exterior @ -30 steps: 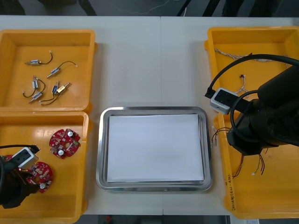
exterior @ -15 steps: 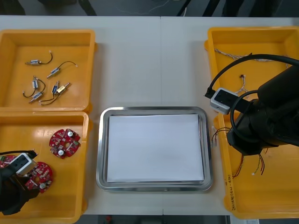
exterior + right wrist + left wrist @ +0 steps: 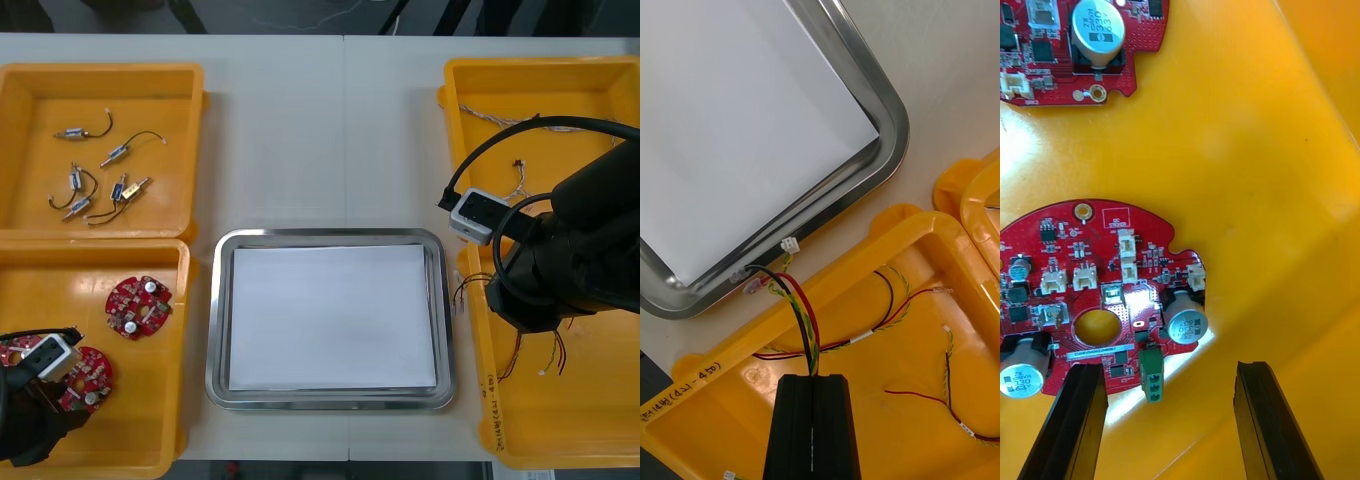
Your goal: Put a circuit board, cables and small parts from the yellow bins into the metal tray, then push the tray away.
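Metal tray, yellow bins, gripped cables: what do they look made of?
The metal tray: likely polished steel, mirrorlike rim; white inside perhaps paper. The yellow bins: seemingly moulded plastic, even colour, soft gloss. The cables in the shut right gripper: apparently glossy plastic sheathing.

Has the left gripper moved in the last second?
Yes. The left gripper has slid toward the table's near edge in the front view, away from the circuit board resting unmoved in the yellow bin.
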